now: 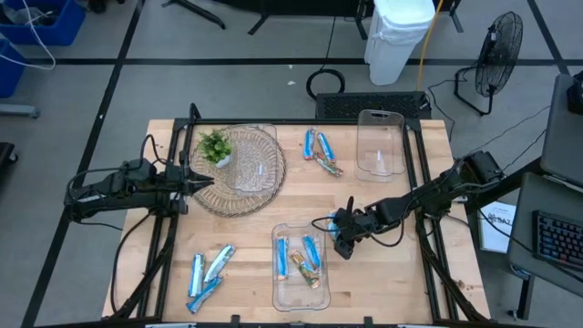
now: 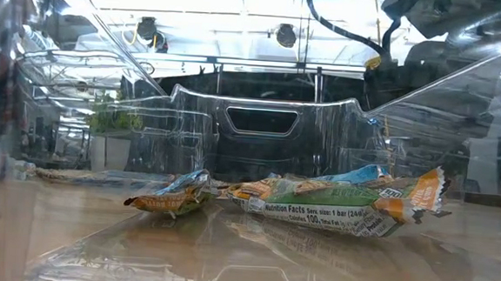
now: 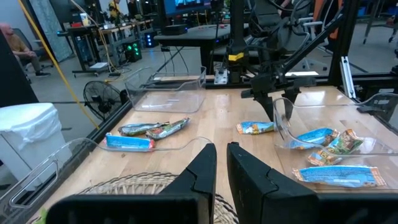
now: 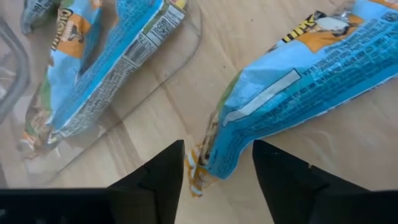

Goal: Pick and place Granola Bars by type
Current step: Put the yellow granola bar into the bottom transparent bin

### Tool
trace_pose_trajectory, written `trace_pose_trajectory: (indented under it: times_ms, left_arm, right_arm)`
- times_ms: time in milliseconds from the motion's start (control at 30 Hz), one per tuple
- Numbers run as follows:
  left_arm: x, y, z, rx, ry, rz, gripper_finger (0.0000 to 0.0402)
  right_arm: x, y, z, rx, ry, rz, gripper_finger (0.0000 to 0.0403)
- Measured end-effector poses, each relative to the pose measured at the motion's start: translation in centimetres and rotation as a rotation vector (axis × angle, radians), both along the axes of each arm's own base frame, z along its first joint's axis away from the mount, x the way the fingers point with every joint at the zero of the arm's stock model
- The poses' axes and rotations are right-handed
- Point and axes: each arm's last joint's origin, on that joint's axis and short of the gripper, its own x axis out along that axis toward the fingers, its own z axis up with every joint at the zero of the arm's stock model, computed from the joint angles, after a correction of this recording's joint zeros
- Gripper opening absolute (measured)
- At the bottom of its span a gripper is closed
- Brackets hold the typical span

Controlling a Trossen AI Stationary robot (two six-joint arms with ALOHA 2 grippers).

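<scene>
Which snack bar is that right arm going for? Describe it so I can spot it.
Find the clear tray at the table's near edge. Just right of it, one blue bar lies alone on bare wood, under the right hand. Its neighbours lie inside the tray.

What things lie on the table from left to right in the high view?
Left gripper → green plant on the wicker tray → near clear bin with granola bars → right gripper → far clear bin.
</scene>
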Motion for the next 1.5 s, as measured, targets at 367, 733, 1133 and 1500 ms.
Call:
trace_pose_trajectory:
  times_ms: [367,733,1133,1500]
  left_arm:
    - [0.0,0.0,-0.01,0.0,0.0,0.0,0.0047]
    - [0.0,0.0,-0.01,0.0,0.0,0.0,0.0047]
    - [0.0,0.0,-0.01,0.0,0.0,0.0,0.0047]
    - [0.0,0.0,-0.01,0.0,0.0,0.0,0.0047]
  right_arm:
    - [-0.06,0.04,-0.03,0.011,0.009,0.018,0.0078]
    - [-0.06,0.05,-0.02,-0.022,-0.003,0.089,0.001]
    - [-0.06,0.05,-0.02,-0.031,-0.007,0.105,0.0007]
    - [-0.11,0.03,0.12,-0.044,-0.014,0.13,0.0005]
